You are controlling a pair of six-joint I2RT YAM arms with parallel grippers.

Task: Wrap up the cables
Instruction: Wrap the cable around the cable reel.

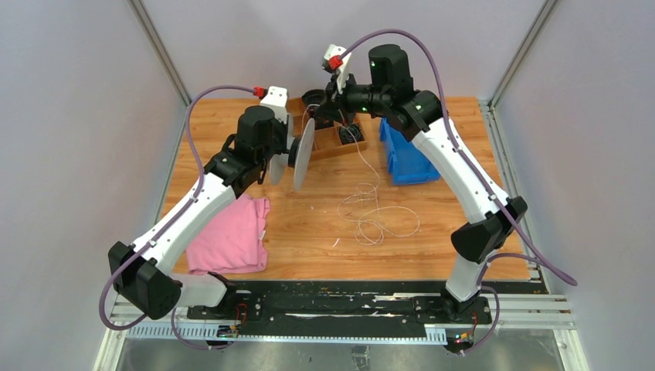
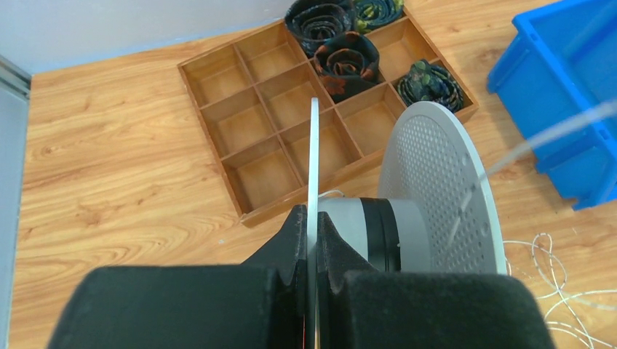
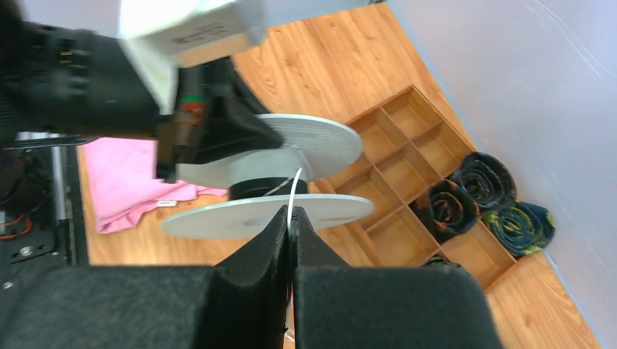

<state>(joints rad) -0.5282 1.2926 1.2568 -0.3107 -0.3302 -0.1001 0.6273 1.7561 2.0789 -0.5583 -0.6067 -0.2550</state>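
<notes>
The right gripper [image 3: 291, 218], low centre of its wrist view, is pinched tight on the cable [image 3: 294, 189] — the strand rises from its tips to the spool [image 3: 320, 138]. The left gripper [image 2: 311, 227] clamps a spool flange; slack loops lie mid-frame in the top view.

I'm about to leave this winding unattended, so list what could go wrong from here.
The left gripper clamps only one thin flange of the spool, so pull from the cable might twist or slip it. The loose loops overlap on the table and could knot as they are drawn in. The right gripper is shut on the cable; a snag could snap it.
</notes>
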